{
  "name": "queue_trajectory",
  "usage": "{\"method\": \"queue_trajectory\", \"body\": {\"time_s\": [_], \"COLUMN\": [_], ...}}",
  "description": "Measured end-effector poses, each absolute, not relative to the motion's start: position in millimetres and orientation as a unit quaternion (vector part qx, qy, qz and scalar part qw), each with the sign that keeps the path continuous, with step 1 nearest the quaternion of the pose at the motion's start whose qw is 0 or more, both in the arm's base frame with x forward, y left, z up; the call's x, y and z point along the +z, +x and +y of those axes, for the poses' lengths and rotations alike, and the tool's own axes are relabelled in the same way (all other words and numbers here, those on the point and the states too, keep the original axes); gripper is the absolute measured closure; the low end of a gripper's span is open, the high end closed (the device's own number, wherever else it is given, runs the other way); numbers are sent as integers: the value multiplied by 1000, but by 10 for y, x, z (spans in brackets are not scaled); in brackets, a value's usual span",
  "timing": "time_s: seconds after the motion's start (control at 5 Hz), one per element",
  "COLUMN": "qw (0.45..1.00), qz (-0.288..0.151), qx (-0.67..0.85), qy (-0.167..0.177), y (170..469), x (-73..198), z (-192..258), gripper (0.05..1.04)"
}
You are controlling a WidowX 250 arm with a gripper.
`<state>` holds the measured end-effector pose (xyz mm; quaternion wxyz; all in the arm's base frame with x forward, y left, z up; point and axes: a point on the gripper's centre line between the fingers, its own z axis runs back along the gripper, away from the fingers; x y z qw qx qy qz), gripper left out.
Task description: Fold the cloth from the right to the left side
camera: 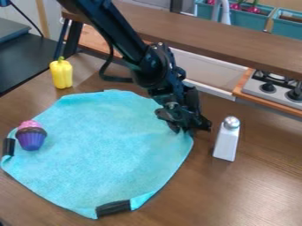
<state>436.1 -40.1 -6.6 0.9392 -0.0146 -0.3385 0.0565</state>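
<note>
Showing the fold at its very start, to judge by the light blue, roughly square fabric cloth [100, 154] spread almost flat across the left and middle of the brown wooden tabletop [265, 185]. Bears a short black strip [8, 147] on its left border and a wider black band [113, 208] at its near corner. Looks single-layered over most of its spread, with no right side laid over the left, so best counted as unfolded. Hanging from the black robot arm [130, 44], down at the cloth's right corner, the black robot gripper [190, 126], with the fabric slightly rumpled beneath. Cannot tell the gripper's opening, nor whether to count the corner as grasped.

Leaves nearly everything to do: securing that right corner, lifting it, carrying it across to the left, laying it down and letting go. Likely to need care on the left, given the toy cupcake with pink top and purple base [31, 136] resting on the cloth near its left border, right where to expect the folded part. Just beyond the cloth's right side, a white shaker with a silver top [226, 140]; towards the tabletop's far left corner, a yellow toy pepper [61, 73], both off the cloth and probably clear of the fold.
</note>
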Motion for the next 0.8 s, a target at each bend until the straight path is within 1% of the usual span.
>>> {"method": "queue_trajectory", "body": {"time_s": [0.2,0.4,0.6,0.8], "qw": [941,943,943,933], "qz": [-335,-328,-333,-354], "qx": [54,42,-16,30], "qy": [-15,-18,-15,-56], "y": [4308,4252,4157,4059], "x": [-111,-74,108,430], "z": [-364,-301,-250,-72], "gripper": [898,1010,1034,1034]}}
